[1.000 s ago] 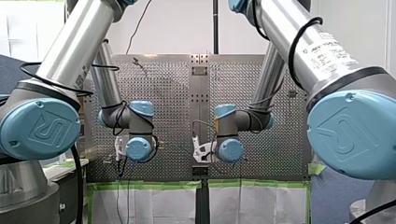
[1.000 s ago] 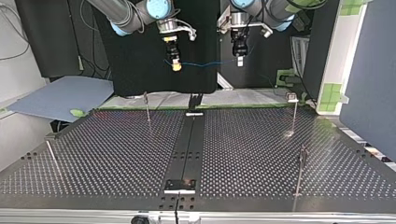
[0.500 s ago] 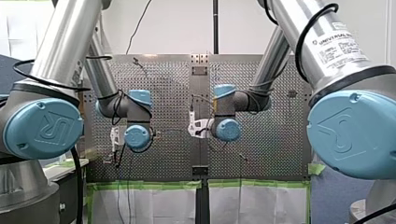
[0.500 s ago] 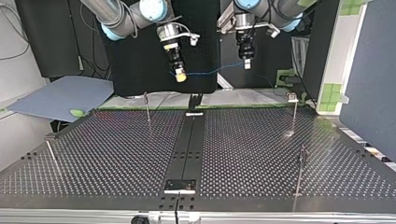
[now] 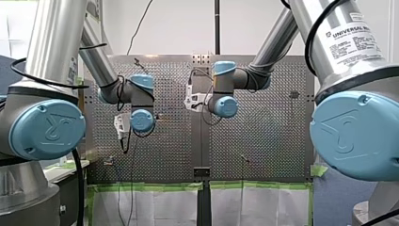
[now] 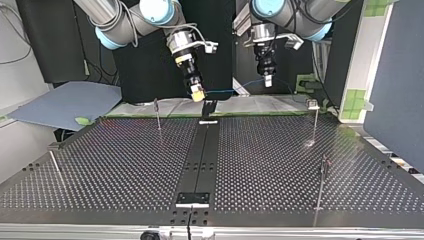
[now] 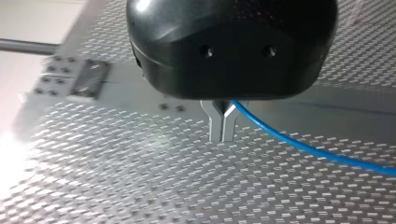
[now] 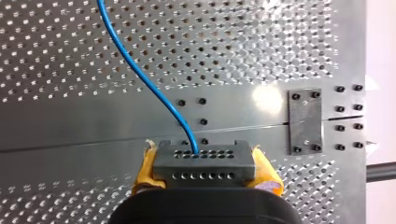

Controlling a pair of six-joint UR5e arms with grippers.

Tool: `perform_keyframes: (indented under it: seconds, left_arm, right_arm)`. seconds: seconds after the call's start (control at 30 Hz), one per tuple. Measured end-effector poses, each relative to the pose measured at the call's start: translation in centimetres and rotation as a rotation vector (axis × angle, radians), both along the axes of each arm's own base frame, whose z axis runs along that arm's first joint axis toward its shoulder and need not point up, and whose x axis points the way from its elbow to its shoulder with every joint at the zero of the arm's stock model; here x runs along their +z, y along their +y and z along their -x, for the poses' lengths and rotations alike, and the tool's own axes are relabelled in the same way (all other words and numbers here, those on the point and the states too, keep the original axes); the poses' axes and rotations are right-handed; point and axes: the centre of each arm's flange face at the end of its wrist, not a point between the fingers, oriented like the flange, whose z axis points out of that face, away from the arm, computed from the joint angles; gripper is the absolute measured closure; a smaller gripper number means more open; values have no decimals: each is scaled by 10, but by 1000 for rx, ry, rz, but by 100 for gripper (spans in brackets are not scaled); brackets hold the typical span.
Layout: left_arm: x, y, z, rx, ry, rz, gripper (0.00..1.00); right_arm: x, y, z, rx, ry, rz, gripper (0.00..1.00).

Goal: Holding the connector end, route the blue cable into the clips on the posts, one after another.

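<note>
My right gripper (image 8: pixel 204 156) has its yellow pads shut on the grey connector block (image 8: pixel 224 164). The blue cable (image 8: pixel 140 77) leaves the block and runs ahead over the perforated table. My left gripper (image 7: pixel 222 134) has its metal fingers shut on the blue cable (image 7: pixel 308 147), which trails off to one side. In the top view my right gripper (image 6: pixel 198 95) hangs above the table's far edge near the black centre strip (image 6: pixel 200 155). There my left gripper (image 6: pixel 268 81) hangs to its right, with the cable (image 6: pixel 232 90) stretched between them. Both are clear of the posts.
Thin posts stand on the table: one at the far left (image 6: pixel 157 114), one at the far right (image 6: pixel 315 122), one at the near right (image 6: pixel 323 182) and a leaning one at the near left (image 6: pixel 56 167). A grey-blue sheet (image 6: pixel 65 102) lies beyond the table.
Both arms have come up and nearer in the top view. My right gripper moved right towards the centre strip and my left gripper moved slightly right. The cable stays held between them.
</note>
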Motion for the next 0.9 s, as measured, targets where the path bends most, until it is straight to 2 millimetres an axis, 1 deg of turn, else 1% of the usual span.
perform_keyframes:
  seconds: [0.23,0.5,0.63,0.73,0.9]
  left_arm:
    - [45,1,-19,38,-64,59,100]
    - [89,7,-34,69,-124,107,100]
    - [117,11,-41,83,-158,124,100]
    - [133,16,-42,94,-173,129,100]
    - [152,27,-38,112,-182,129,100]
  right_arm:
    - [15,-3,-8,11,-16,2,100]
    - [36,-12,-19,14,-28,8,100]
    - [49,-17,-24,16,-30,10,100]
    - [60,-20,-29,27,-33,13,100]
    - [72,-26,-34,38,-39,18,100]
